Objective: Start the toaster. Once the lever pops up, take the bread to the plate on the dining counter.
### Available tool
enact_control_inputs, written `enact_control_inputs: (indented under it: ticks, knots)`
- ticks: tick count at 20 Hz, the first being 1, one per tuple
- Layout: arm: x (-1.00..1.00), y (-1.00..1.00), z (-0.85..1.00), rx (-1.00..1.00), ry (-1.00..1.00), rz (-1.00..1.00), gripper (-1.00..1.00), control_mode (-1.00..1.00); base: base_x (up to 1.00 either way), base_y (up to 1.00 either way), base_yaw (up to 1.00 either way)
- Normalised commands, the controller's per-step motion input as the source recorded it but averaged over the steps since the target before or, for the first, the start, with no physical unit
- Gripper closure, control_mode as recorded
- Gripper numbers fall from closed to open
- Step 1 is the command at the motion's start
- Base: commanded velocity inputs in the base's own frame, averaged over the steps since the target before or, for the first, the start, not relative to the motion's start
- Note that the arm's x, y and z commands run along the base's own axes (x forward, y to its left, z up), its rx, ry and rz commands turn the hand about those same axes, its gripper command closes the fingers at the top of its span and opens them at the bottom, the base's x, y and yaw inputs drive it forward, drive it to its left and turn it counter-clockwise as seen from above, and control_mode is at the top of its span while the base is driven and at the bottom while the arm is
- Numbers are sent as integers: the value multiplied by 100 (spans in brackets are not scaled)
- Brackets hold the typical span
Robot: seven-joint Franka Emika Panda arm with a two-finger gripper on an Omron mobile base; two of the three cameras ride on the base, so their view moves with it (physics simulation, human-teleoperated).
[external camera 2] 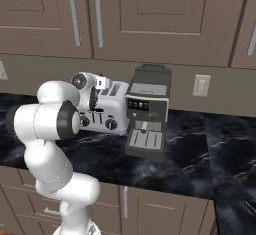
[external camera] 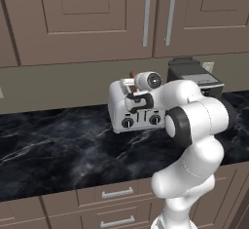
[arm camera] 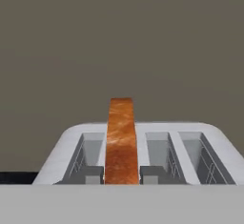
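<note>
Two machines stand on the black marble counter (external camera: 58,150): the toaster (external camera: 119,108) on the left and a black coffee machine (external camera 2: 147,111) just beside it on the right, both back near the wall under brown cabinets (external camera: 97,13). From the left base view the white arm bends over the toaster's right half, and the gripper (external camera: 132,95) sits at the toaster's top front edge, above the two round black knobs (external camera: 127,123). From the right base view the toaster (external camera 2: 112,111) shows between the arm and the coffee machine, with the gripper (external camera 2: 102,84) over its top.

In the hand view the toaster (arm camera: 217,147) lies straight ahead with four slots running away from the camera. The bread (arm camera: 120,142) stands upright on edge in the second slot from the left, its orange-brown crust facing the camera and rising above the toaster's top. Both grey fingertips (arm camera: 93,174) flank its lower part, one on each side, pressed close against it. The jaws are drawn in as far as the slice allows, gripping the bread while it is still in its slot. In the left base view a bit of the bread (external camera: 132,74) peeks above the toaster behind the hand.
</note>
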Motion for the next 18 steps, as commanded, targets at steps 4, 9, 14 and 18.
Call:
enact_control_inputs:
  ticks: [4,9,14,18]
  knots:
    - [-32,0,35,0,-11,0,100,-100,0,0,0]
    - [-25,1,40,0,-9,0,100,-100,0,0,0]
    - [-24,0,35,0,-10,0,100,-100,0,0,0]
    - [-43,0,26,0,-3,0,100,-100,0,0,0]
